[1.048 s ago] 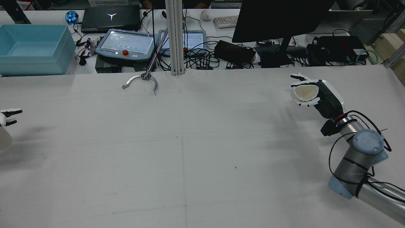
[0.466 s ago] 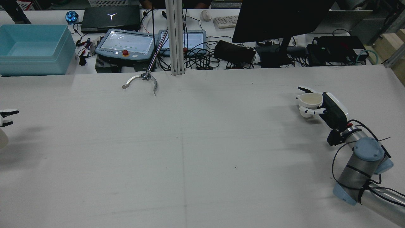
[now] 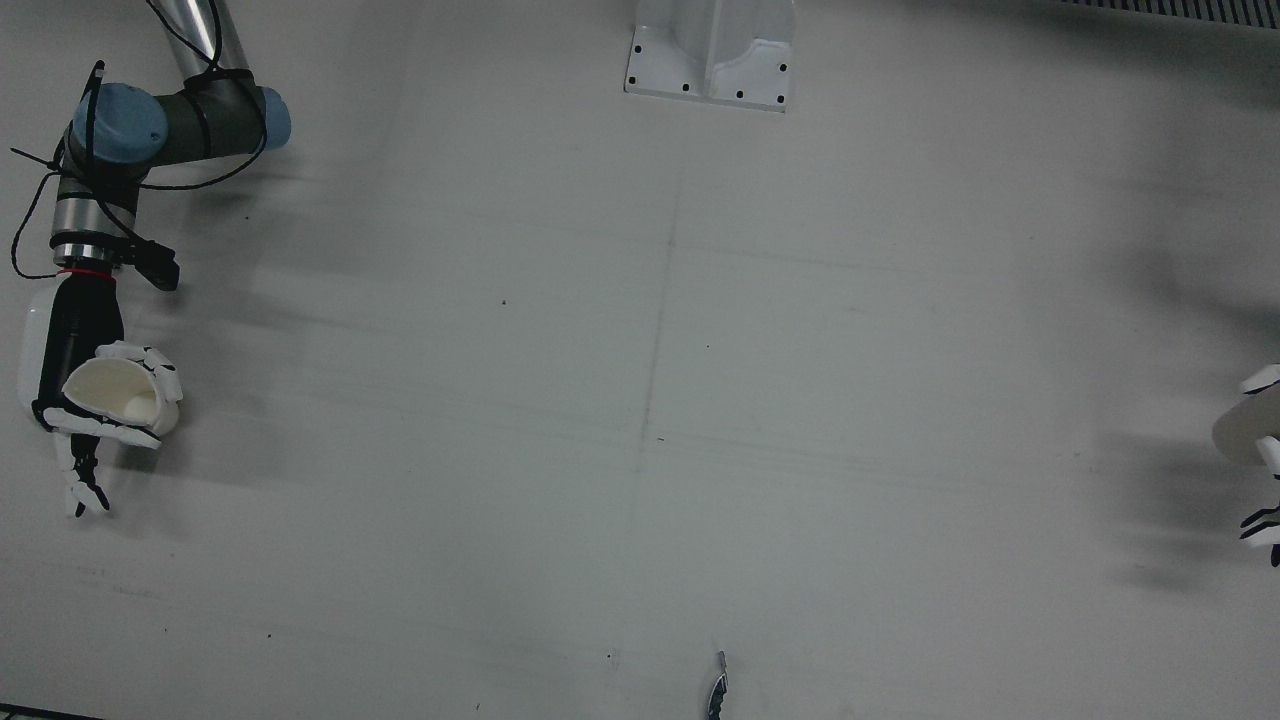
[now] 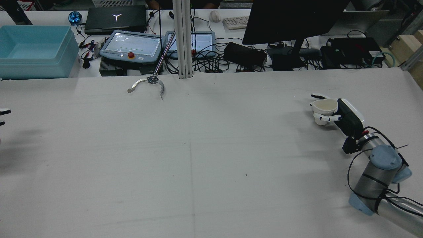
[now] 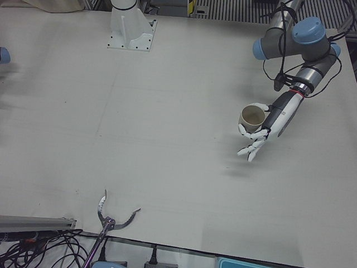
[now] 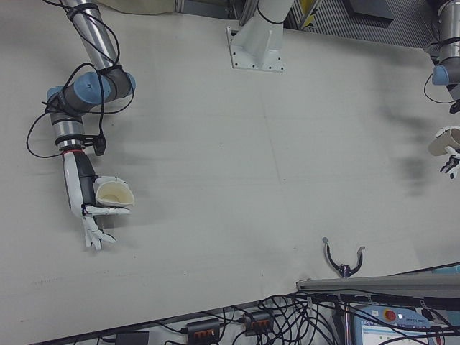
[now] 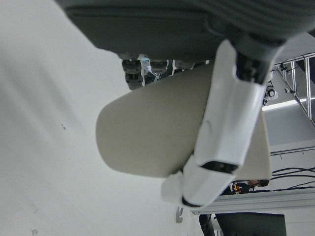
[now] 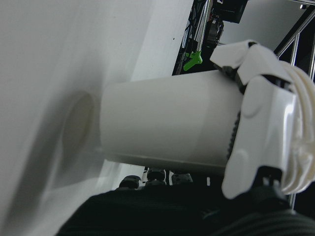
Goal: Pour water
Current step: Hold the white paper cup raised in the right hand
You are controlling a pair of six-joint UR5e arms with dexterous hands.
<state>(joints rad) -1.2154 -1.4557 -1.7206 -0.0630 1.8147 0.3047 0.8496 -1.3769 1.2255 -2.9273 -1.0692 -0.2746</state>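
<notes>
Left hand (image 5: 261, 129) is clamped on a beige cup (image 5: 252, 115) at the table's left edge, mouth facing up, held clear of the table (image 4: 198, 148). Right hand (image 4: 333, 114) is clamped on a white cup (image 4: 325, 107) at the right edge, base at or near the surface. The 2 cups sit well apart across the full table width. Pouring likely requires bringing them together toward the centre, 1 cup tipped over the other.

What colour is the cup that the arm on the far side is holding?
The left hand holds a beige cup, clearest in the left hand view.
</notes>
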